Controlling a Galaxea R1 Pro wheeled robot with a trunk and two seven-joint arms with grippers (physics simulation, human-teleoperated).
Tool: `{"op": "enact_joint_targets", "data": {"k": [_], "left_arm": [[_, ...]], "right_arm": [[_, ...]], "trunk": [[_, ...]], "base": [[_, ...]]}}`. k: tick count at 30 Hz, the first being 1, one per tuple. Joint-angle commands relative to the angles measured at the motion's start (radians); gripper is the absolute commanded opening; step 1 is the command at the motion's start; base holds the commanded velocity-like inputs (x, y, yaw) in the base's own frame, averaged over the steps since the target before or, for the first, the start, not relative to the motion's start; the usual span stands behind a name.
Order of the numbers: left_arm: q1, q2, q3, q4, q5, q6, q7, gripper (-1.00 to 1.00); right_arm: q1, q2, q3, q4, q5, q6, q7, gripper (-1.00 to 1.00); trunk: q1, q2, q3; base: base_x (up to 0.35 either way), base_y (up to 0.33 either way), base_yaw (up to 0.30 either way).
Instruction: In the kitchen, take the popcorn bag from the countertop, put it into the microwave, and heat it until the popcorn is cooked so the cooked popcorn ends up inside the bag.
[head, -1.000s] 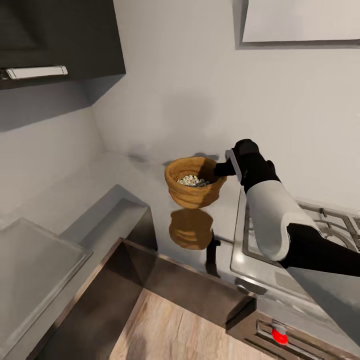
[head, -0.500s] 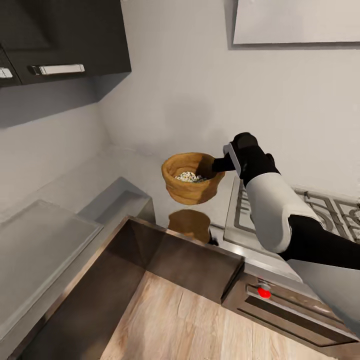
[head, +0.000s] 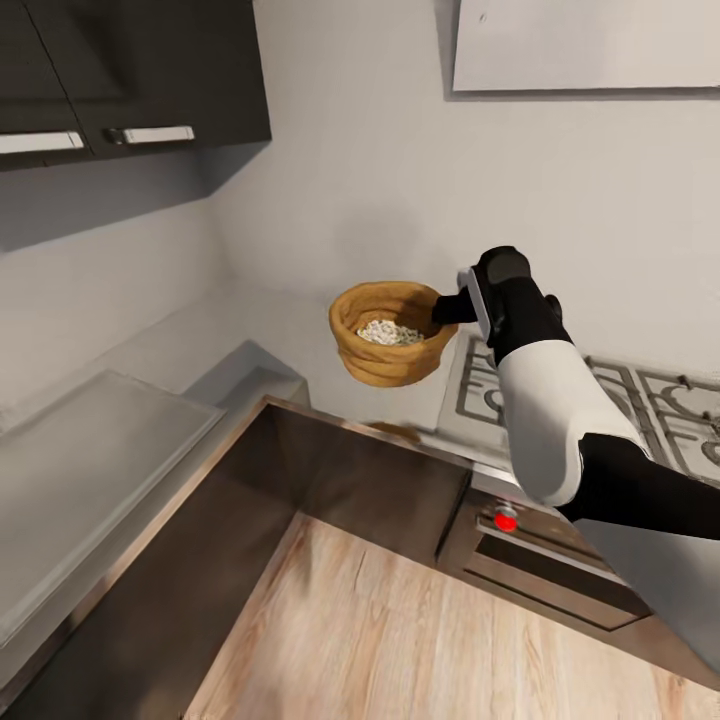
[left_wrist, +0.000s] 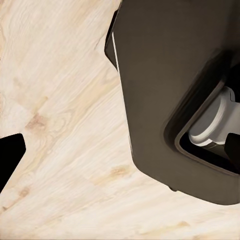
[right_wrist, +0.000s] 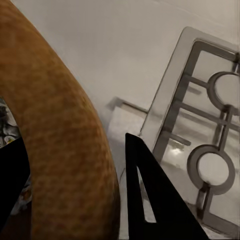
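The popcorn bag (head: 388, 334) hangs in the air above the grey surface (head: 110, 440), just beside the gas hob (head: 590, 395) and in front of the pale wall, carried by the right gripper (head: 450, 308), whose jaws are clamped on the thick rolled rim at the side nearest the hob. In the right wrist view the rim (right_wrist: 60, 135) runs between the two dark fingers (right_wrist: 150, 195), so the hold is on the rim alone and not on the sack's body. Pale, mostly white popcorn (head: 388, 332) lies in its mouth. The sack looks soft and light, its wrinkled sides likely to sag or fold if squeezed, so the stiffer rolled rim seems the better place to grip; held by one edge it could tip and spill grains, and it should be kept mouth-up. Around it: the hob's grates just to the right, a red knob (head: 506, 519) on the oven front below, dark wall cabinets (head: 130, 80) up at the left, and wooden floor (head: 400, 640) beneath. Nothing stands close against the bag. The left wrist view looks down on that floor and a dark part of the robot, and I cannot tell how the left jaws stand.
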Motion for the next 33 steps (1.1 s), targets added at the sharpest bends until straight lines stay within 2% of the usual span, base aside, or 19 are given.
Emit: {"op": "enact_joint_targets", "data": {"k": [1,15,27,33], "left_arm": [[0.000,-0.001,0.002,0.000,0.003,-0.003,0.002,1.00],[0.000,0.000,0.001,-0.001,0.003,-0.003,0.001,1.00],[0.000,-0.002,0.003,-0.002,0.002,-0.003,0.008,1.00],[0.000,-0.004,0.004,-0.004,0.003,-0.004,0.013,1.00]], "right_arm": [[-0.001,0.001,-0.006,-0.001,0.011,0.002,0.010,-1.00],[0.001,-0.002,-0.012,0.009,0.011,0.002,0.007,-1.00],[0.007,-0.008,-0.012,0.053,0.011,0.002,0.005,-1.00],[0.006,0.001,-0.010,0.062,0.010,0.002,0.007,-1.00]], "trunk": [[0.000,-0.002,-0.002],[0.000,-0.002,0.004],[0.000,-0.002,0.023],[0.000,-0.002,0.032]], "base": [[-0.335,0.000,0.000],[-0.323,0.000,0.000],[-0.015,0.000,0.000],[0.000,0.000,0.000]]}}
